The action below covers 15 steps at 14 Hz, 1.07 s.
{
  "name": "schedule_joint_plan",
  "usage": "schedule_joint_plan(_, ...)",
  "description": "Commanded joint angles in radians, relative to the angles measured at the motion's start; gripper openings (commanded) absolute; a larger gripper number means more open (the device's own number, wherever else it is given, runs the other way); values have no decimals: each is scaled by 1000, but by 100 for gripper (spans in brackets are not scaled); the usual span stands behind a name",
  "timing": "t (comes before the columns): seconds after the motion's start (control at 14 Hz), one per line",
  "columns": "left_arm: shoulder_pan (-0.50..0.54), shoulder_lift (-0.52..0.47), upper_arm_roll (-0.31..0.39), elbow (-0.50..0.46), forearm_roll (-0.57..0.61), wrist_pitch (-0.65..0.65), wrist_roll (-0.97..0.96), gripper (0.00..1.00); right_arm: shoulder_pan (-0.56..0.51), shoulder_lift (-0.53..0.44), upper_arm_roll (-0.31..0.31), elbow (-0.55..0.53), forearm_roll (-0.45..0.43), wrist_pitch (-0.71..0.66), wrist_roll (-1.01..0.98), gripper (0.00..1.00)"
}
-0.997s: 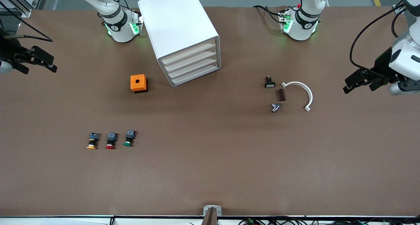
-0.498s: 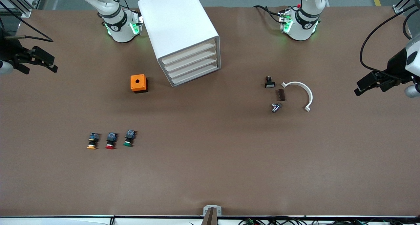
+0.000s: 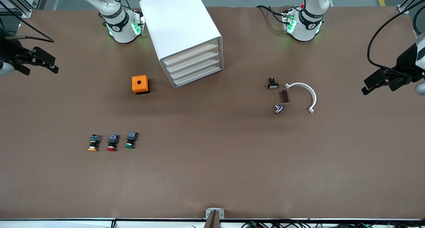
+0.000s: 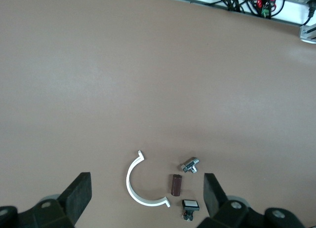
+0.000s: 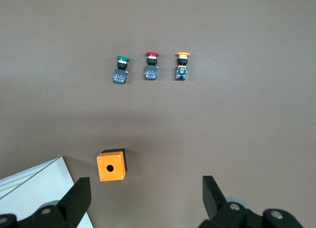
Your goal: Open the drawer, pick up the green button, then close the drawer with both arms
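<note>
The white cabinet (image 3: 181, 32) stands near the robots' bases, and its four beige-fronted drawers (image 3: 194, 63) are all shut. A corner of the cabinet shows in the right wrist view (image 5: 29, 191). The green-capped button (image 3: 130, 141) lies on the table beside a red-capped one (image 3: 112, 143) and a yellow-orange-capped one (image 3: 94, 143). The green button also shows in the right wrist view (image 5: 121, 69). My right gripper (image 3: 38, 66) is open and empty, high over the right arm's end of the table. My left gripper (image 3: 378, 85) is open and empty over the left arm's end of the table.
An orange box with a hole (image 3: 140, 84) sits beside the cabinet. A white arc clip (image 3: 305, 91), a brown piece (image 3: 284, 96), a metal fitting (image 3: 279, 108) and a small black switch (image 3: 272, 83) lie toward the left arm's end.
My left gripper has drawn back toward the left arm's end of the table. The right gripper has stayed nearly still. Nothing on the table has moved.
</note>
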Motion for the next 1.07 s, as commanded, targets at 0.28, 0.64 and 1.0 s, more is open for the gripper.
schedule_joint_plan(0.28,-3,26,-7,59,27,-30,5,100,-14,-25,14,-20,-20,10,2,100)
schedule_joint_plan(0.64,-3,26,-7,59,27,-36,5,100,-13,-27,16,-20,-27,10,26,100)
schedule_joint_plan(1.0,-3,26,-7,59,27,-36,5,100,-11,-27,16,-20,-23,9,26,100)
